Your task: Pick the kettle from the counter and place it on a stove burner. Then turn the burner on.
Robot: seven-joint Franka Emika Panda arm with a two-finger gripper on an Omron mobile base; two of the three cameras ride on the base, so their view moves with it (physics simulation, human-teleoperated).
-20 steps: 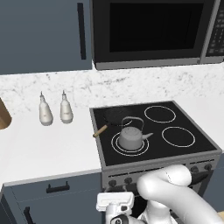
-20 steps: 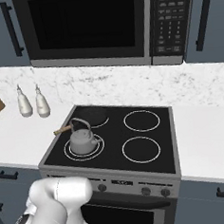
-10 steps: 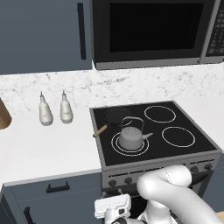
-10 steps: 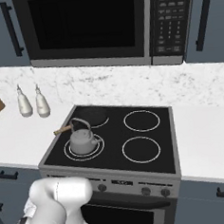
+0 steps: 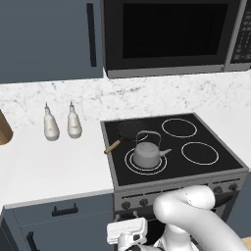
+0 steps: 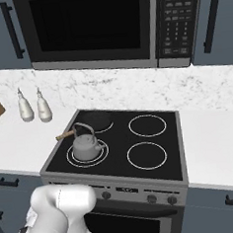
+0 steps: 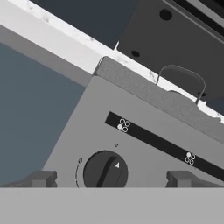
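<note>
Grey kettle upright on double-ring stove burner, off white counter.

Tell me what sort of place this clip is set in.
A rendered home kitchen, it seems: a black glass cooktop with ring burner marks and a front row of knobs, a built-in microwave above it, and a white stone-look counter over dark cabinets. A kettle sits on the stove burner.

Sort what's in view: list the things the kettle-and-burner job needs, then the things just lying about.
Job:
kettle, sitting on the burner
knob, between the end effector fingertips
counter

Lying about:
two white bottles
pan
microwave
wooden object at the left edge
</note>
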